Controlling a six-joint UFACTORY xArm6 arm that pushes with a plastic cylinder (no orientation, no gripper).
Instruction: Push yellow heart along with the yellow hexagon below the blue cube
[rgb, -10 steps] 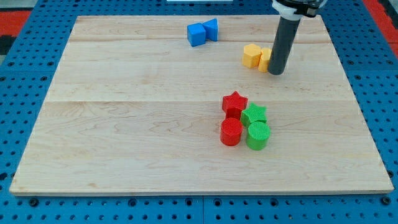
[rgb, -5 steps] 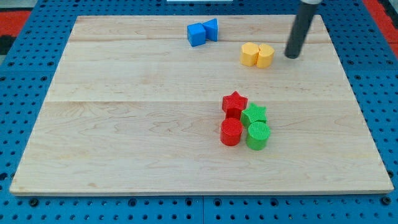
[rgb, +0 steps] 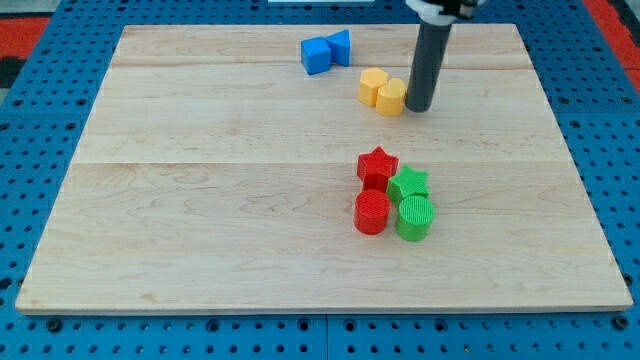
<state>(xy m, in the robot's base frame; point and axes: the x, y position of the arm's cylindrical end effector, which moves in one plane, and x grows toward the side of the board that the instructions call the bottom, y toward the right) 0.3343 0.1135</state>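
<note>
Camera view: the yellow hexagon and yellow heart sit touching, to the right of and slightly below the blue cube, which adjoins a blue triangular block. Both look light, rigid and free-sliding, best pushed from the heart's right face. There are no jaws; my tip holds nothing, touching that face.

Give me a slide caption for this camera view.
My tip presses the two yellow blocks from the view's right, toward the blue cube.
</note>
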